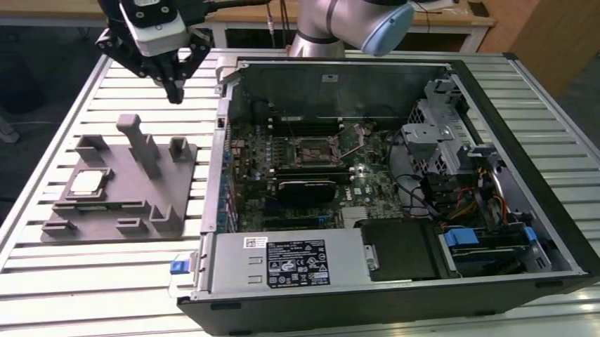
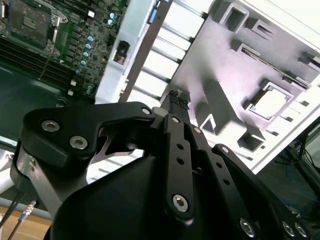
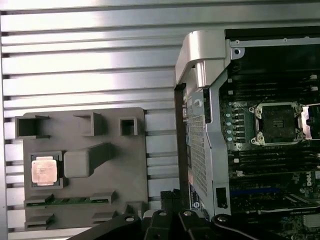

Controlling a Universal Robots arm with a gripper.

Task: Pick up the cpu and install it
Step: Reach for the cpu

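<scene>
Here, the gripper (image 1: pixel 174 94) is seen with its fingers closed together on nothing, while the cpu (image 1: pixel 86 184) is seated in the grey tray (image 1: pixel 131 217), well apart from and below the fingertips.

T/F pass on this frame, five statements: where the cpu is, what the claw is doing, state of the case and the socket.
1. The cpu lies in a recess of the grey tray. True.
2. The claw grips the cpu. False: it hangs shut and empty above the slatted table, apart from the cpu.
3. The computer case lies open with its motherboard exposed. True.
4. The cpu socket already holds a chip. False: it looks empty.
5. The tray sits to the exterior view's right of the case. False: it sits to the exterior view's left.
</scene>
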